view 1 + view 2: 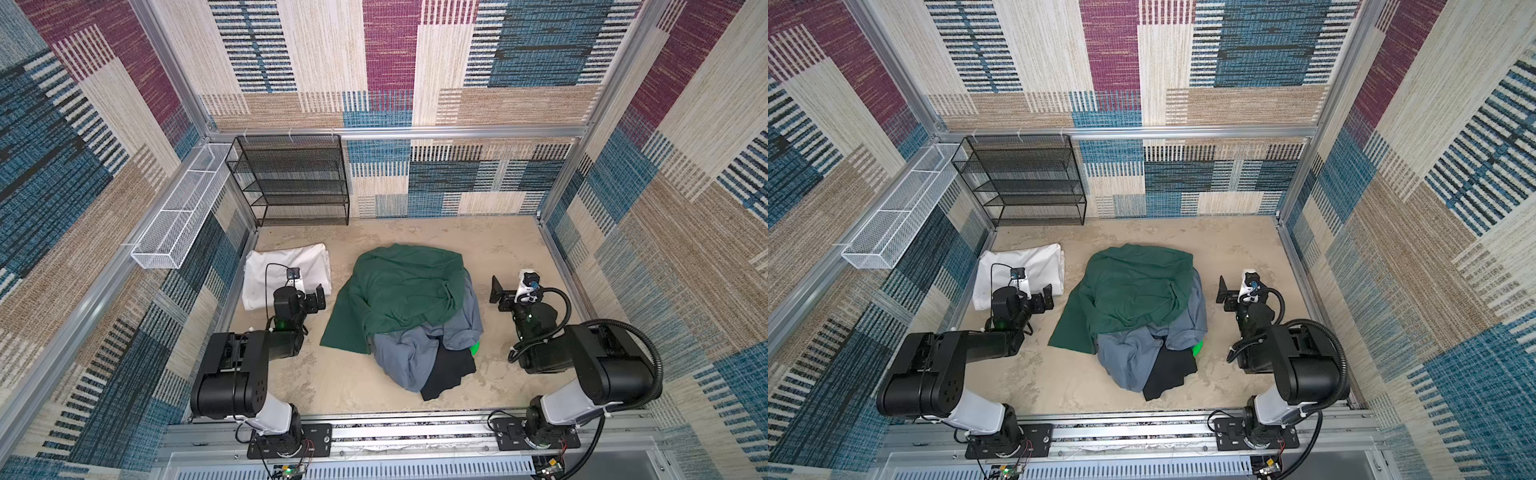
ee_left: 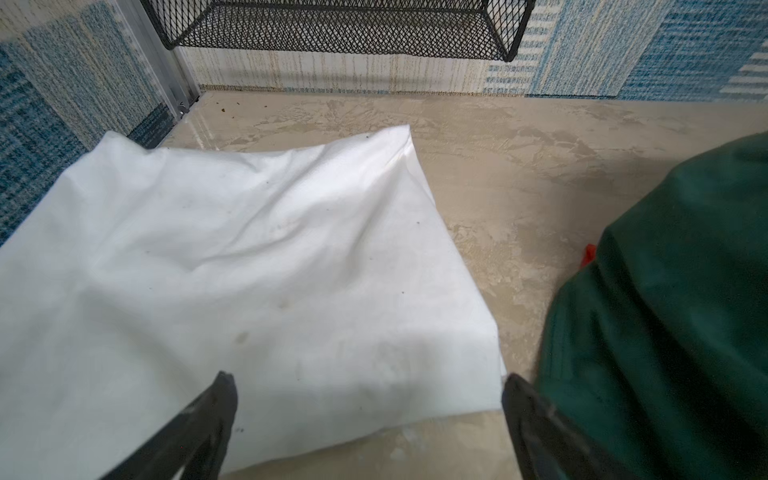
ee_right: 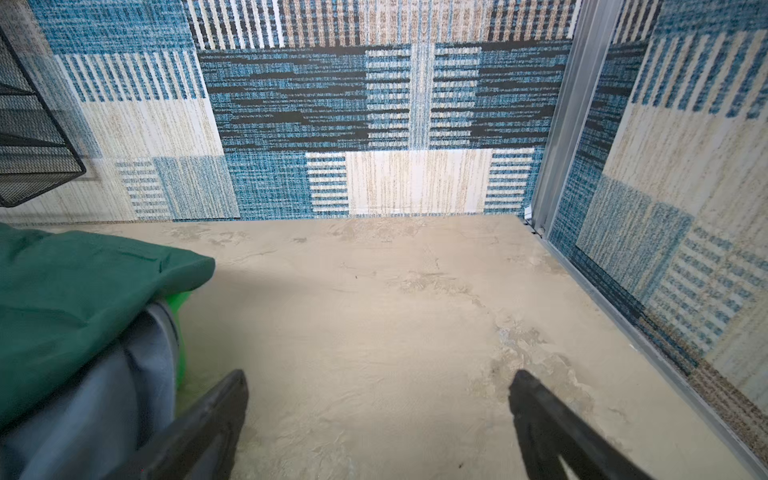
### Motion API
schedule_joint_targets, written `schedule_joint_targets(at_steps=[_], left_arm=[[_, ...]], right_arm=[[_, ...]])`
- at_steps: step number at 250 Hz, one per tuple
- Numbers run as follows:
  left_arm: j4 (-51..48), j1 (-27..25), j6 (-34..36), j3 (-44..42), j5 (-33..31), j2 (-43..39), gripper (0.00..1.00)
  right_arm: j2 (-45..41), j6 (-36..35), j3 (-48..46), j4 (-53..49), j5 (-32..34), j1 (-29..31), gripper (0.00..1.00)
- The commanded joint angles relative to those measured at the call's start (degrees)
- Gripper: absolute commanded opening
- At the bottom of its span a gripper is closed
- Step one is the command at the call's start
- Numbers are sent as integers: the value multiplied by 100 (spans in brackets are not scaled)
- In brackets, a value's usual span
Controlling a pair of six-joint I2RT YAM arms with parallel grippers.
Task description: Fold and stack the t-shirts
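The folded white t-shirt (image 1: 286, 266) lies flat on the tabletop (image 1: 332, 386), beneath and ahead of the left end effector (image 2: 368, 390). This end effector's fingers (image 2: 222, 399) stand wide apart with nothing between them. One fingertip is over the white cloth and the other is just off the shirt's near corner. Whether either touches the cloth cannot be told.

Close on this end effector's right sits a heap of the other shirts. The dark green t-shirt (image 1: 407, 286) is draped over the top. The grey-blue t-shirt (image 1: 399, 357) bulges out below it, and the black t-shirt (image 1: 451, 370) spills from the heap's near edge. In the left wrist view a sliver of red cloth (image 2: 588, 255) shows at the foot of the green folds. A bit of bright green cloth (image 1: 476, 347) peeks from under the heap on the side facing the right end effector (image 3: 379, 382). That end effector is also spread wide and empty. It hangs over bare tabletop with the heap near on its left, not touching it.
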Motion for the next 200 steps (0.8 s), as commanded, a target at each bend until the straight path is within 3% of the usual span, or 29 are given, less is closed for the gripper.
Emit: schedule_joint_targets(at_steps=[1, 200], left_arm=[[96, -1, 232, 8, 91, -16, 100], [66, 289, 93, 60, 650, 15, 100]], right_arm=[[-5, -46, 0, 134, -73, 6, 98], [22, -29, 65, 28, -73, -3, 98]])
